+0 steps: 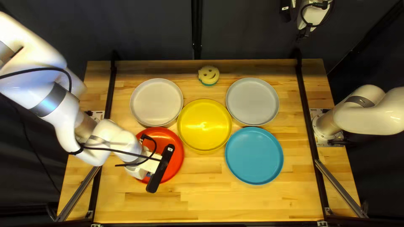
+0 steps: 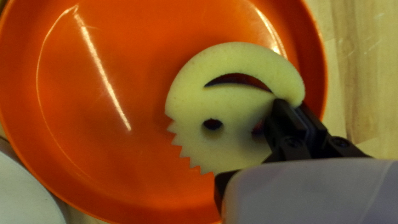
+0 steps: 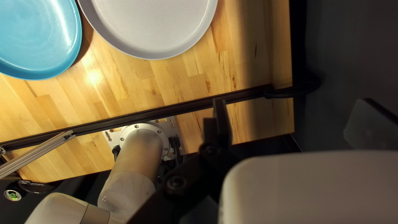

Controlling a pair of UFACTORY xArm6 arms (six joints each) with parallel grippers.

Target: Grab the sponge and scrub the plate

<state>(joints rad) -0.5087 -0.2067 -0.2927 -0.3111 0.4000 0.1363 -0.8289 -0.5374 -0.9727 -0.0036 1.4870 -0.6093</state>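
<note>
My left gripper (image 1: 152, 161) is low over the red plate (image 1: 176, 157), its fingertips hidden in the top left view. In the left wrist view, the left gripper (image 2: 295, 114) is shut on the edge of a yellow smiley-face sponge (image 2: 232, 103), beside one eye hole. That sponge lies flat over one side of the red plate (image 2: 124, 166); whether it touches the surface I cannot tell. The right gripper (image 1: 312, 17) is raised beyond the table's far edge. Seen from its wrist, the right gripper (image 3: 290, 118) stands open, holding nothing.
A second smiley sponge (image 1: 208, 75) sits near the far edge. Around the middle are a white plate (image 1: 156, 102), a yellow plate (image 1: 204, 125), a grey plate (image 1: 252, 101) and a blue plate (image 1: 254, 155). Black rails (image 1: 309, 122) run along both table sides.
</note>
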